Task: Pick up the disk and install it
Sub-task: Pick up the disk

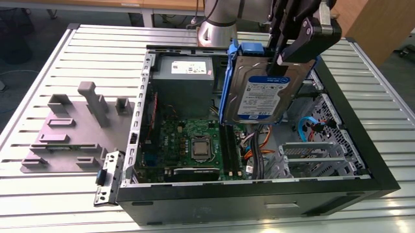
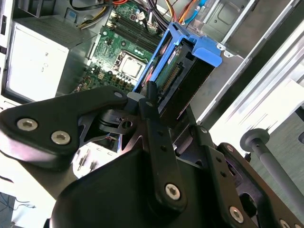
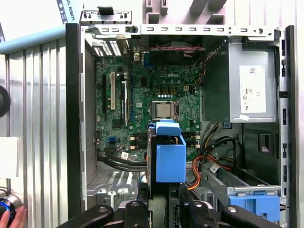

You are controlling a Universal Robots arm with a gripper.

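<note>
We see a slatted metal worktop carrying an open computer case, its green motherboard exposed. Above the case's interior the blue-framed disk hangs upright, not touching the case. The hand is clamped tight on its upper edge.

You see disk upright above motherboard in case; power supply behind; fixture plate on table, exterior view's left of case.
</note>
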